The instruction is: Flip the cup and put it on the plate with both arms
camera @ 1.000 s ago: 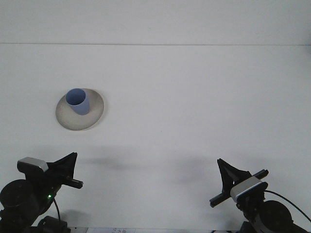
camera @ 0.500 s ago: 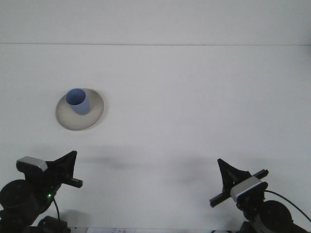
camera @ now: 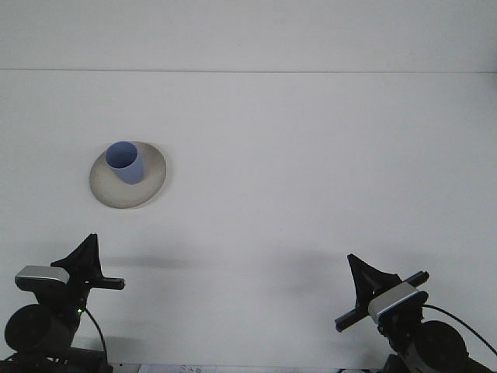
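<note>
Our left end effector (camera: 87, 260) had just swung back and turned, empty, fingers unclear like the right end effector (camera: 365, 299), because the blue cup (camera: 125, 162) stood upright on the plate (camera: 154, 179).

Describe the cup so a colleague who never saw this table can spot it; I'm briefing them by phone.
Look at the wide white table, on its left half, ahead of the robot's left arm. There lies a round, shallow beige plate, and on it stands a small light-blue cup, open end up. It is the only coloured object on the table.
</note>
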Controlling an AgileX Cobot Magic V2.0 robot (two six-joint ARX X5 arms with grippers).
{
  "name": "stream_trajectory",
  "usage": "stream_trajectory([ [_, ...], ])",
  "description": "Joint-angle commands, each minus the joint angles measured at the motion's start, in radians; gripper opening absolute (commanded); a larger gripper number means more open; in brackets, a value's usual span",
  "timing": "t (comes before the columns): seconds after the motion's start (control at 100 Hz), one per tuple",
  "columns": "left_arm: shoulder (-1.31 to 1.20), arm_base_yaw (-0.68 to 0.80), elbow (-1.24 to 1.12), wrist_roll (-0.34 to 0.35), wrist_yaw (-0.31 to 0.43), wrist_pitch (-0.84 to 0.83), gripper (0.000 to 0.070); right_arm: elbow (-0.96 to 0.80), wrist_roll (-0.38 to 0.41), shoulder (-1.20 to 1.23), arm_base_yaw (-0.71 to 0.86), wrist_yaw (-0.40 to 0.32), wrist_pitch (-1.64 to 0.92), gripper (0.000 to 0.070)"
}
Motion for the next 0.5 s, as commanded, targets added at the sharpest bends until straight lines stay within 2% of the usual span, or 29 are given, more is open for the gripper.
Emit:
stream_trajectory([
  [0.0, -0.051, 0.017, -0.107, 0.080, -0.039, 0.057, 0.0013, -0.002, 0.006, 0.001, 0.012, 0.000, 0.012, 0.0006],
  [0.2, -0.131, 0.054, -0.314, 0.101, -0.064, 0.167, 0.0013, -0.002, 0.006, 0.001, 0.012, 0.000, 0.012, 0.0006],
  [0.39, -0.131, 0.055, -0.412, 0.101, -0.064, 0.259, 0.0013, -0.002, 0.006, 0.001, 0.012, 0.000, 0.012, 0.0006],
  [0.49, -0.131, 0.056, -0.410, 0.102, -0.063, 0.245, 0.0013, -0.002, 0.006, 0.001, 0.012, 0.000, 0.012, 0.0006],
])
